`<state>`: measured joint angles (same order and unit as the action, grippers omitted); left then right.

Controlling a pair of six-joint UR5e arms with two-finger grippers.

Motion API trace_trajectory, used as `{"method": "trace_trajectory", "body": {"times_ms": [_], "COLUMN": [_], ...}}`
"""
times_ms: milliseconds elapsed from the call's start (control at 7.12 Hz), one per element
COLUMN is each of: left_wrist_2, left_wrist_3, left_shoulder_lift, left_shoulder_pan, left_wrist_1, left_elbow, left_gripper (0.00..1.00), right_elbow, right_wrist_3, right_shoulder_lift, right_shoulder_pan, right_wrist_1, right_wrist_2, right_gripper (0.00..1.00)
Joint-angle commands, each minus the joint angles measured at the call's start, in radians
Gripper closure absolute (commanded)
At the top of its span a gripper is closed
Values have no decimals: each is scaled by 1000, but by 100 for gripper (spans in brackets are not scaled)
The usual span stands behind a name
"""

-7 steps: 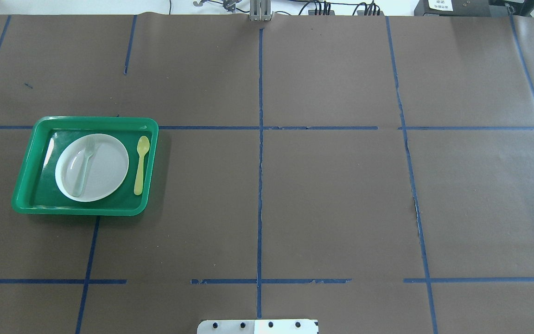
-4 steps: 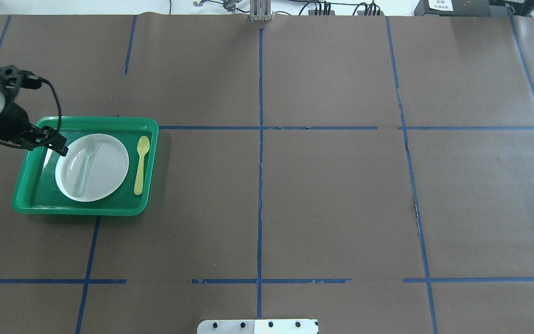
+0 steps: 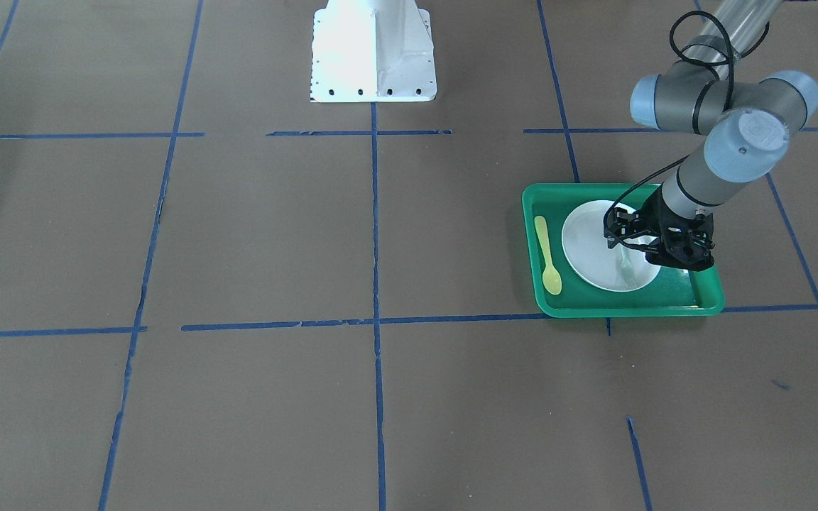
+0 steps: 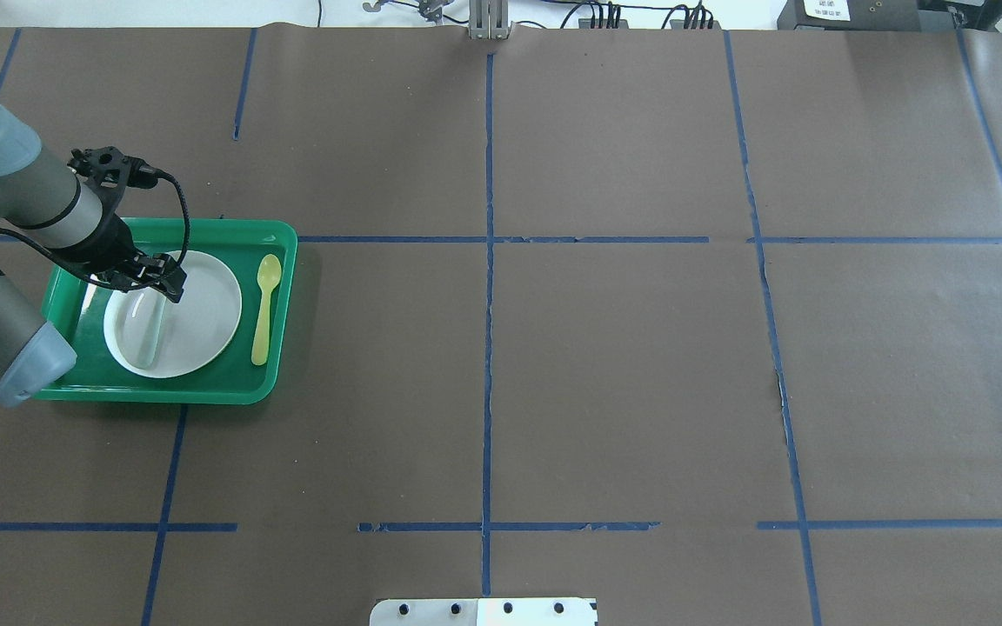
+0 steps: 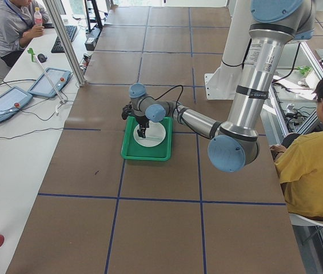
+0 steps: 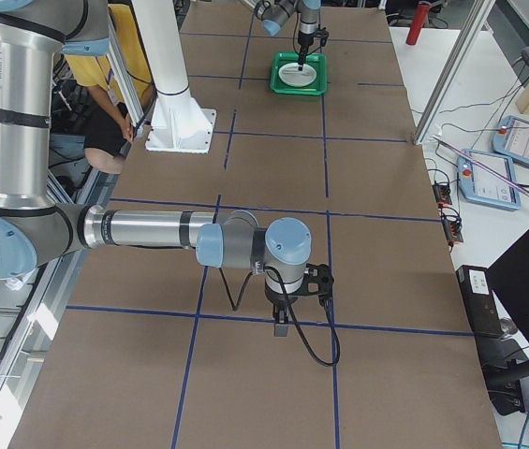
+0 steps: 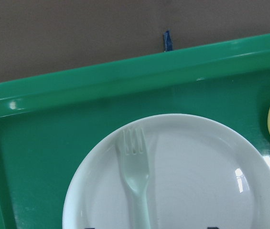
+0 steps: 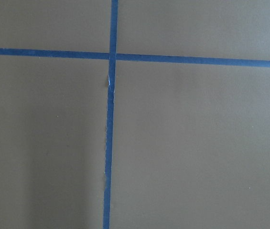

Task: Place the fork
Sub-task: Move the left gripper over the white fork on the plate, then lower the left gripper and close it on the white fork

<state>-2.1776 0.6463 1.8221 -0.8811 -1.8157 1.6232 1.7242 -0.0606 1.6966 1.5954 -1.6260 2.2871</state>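
Note:
The pale translucent fork (image 4: 151, 332) lies on the white plate (image 4: 205, 317) inside the green tray (image 4: 205, 396), tines toward the table's far side. My left gripper (image 4: 158, 282) hangs over the plate's far left part, above the fork, open and empty. In the left wrist view the fork (image 7: 135, 176) lies left of centre on the plate (image 7: 197, 181), with two dark fingertips wide apart at the bottom edge. From the front, the left gripper (image 3: 654, 248) covers part of the fork (image 3: 625, 268). My right gripper (image 6: 281, 325) hangs over bare table far away; I cannot tell its state.
A yellow plastic spoon (image 4: 264, 304) lies in the tray to the right of the plate, parallel to the fork. The brown table cover is crossed by blue tape lines (image 4: 488, 348). The robot's white base (image 3: 373, 57) stands mid-table at my edge.
My left arm has come in from the left and moved over the tray until the gripper is above the fork. Fork, plate and spoon have not moved.

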Motion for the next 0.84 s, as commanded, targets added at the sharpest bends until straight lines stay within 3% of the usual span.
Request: {"method": "trace_trajectory", "body": {"times_ms": [0,702], "left_wrist_2": [-2,-5], "left_wrist_3": [3,1], "left_shoulder_lift": [2,0], "left_shoulder_pan": [7,24], "left_wrist_1": [-33,-37], "left_elbow": [-40,-63], "left_gripper": [26,37], "right_elbow": [0,0], "right_wrist_3": [-1,1], "right_shoulder_lift": [0,0], "right_shoulder_pan": [0,0], "right_wrist_1": [0,0], "right_wrist_2": [0,0], "right_gripper": [0,0]}}
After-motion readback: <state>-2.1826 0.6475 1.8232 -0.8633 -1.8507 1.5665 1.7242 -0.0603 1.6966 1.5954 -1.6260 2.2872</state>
